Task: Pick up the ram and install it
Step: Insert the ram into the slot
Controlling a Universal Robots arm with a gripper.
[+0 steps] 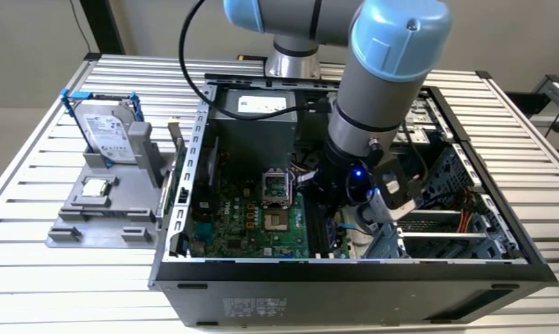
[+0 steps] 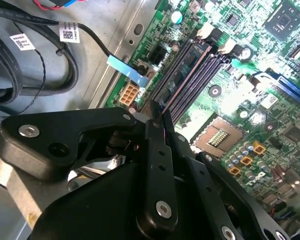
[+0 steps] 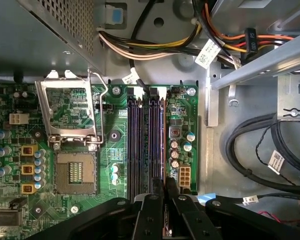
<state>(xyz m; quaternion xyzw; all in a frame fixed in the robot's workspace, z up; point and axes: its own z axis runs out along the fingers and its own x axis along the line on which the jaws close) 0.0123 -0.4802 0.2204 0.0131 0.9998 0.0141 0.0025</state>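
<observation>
Pincer (image 3: 165, 197) over black slots (image 3: 146, 145), ram (image 2: 182, 80) held (cables (image 3: 140, 47) nearby)

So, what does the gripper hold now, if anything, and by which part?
The gripper is shut on the ram, seen edge-on over the memory slots in both wrist views. It pinches the stick's flat faces near the middle.

A robotics lab: a robot arm (image 1: 373, 90) works over an open computer case (image 1: 354, 271) on a slatted metal tabletop (image 1: 38, 278).
</observation>
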